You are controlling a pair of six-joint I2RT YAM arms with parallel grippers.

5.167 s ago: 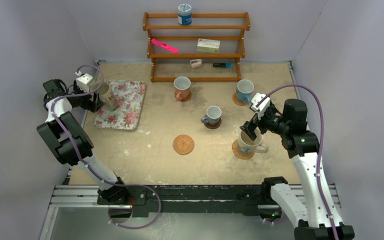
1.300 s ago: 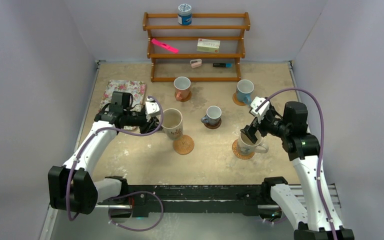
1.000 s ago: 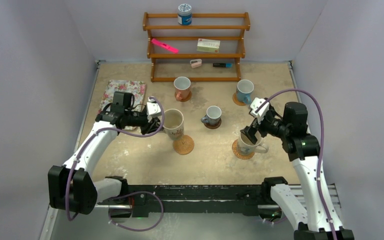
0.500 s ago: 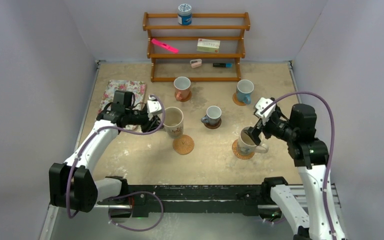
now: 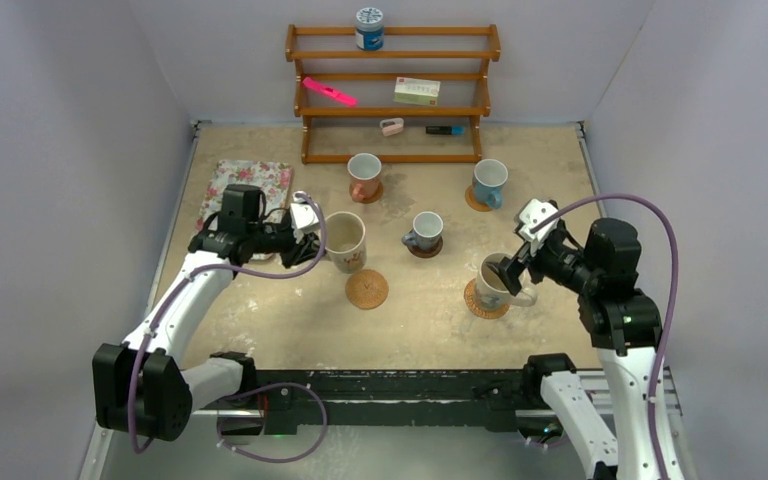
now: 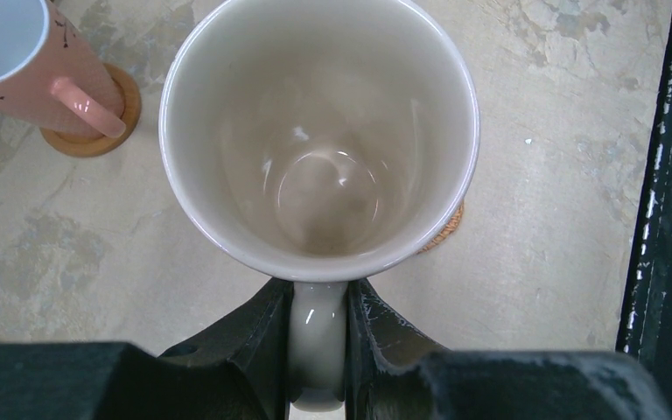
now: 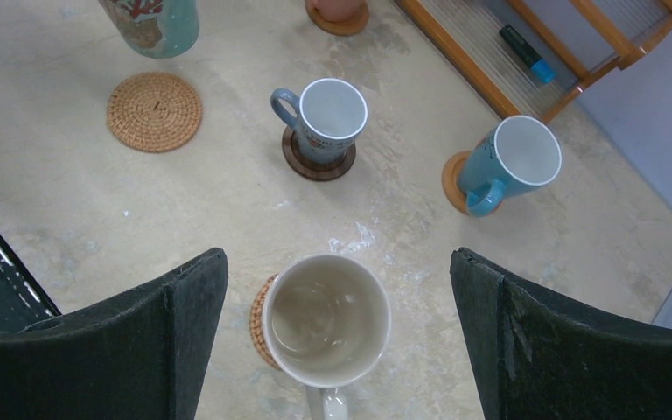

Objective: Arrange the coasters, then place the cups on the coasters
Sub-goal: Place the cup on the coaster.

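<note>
My left gripper [image 5: 310, 243] is shut on the handle [image 6: 318, 337] of a cream cup [image 5: 345, 241], held upright just behind and left of a bare woven coaster [image 5: 367, 290]. That coaster's edge [image 6: 449, 229] peeks out beneath the cup's rim. My right gripper [image 5: 508, 268] hangs open above a second cream cup [image 7: 326, 319], which stands on a woven coaster [image 7: 258, 322]; its fingers do not touch it. A pink-and-white cup [image 5: 364, 176], a blue cup [image 5: 489, 182] and a small grey-blue cup [image 5: 426, 232] each stand on a coaster, the small one's dark brown [image 7: 318, 166].
A floral cloth mat [image 5: 245, 190] lies at the left, behind my left arm. A wooden rack [image 5: 392, 95] at the back wall carries a blue-and-white canister [image 5: 369, 28], a pink marker [image 5: 329, 92] and a small green-and-white box. A black rail [image 5: 380, 385] runs along the near edge.
My right gripper has moved slightly up and to the right, still above the cream cup on its coaster. My left gripper and its cup have moved well to the right.
</note>
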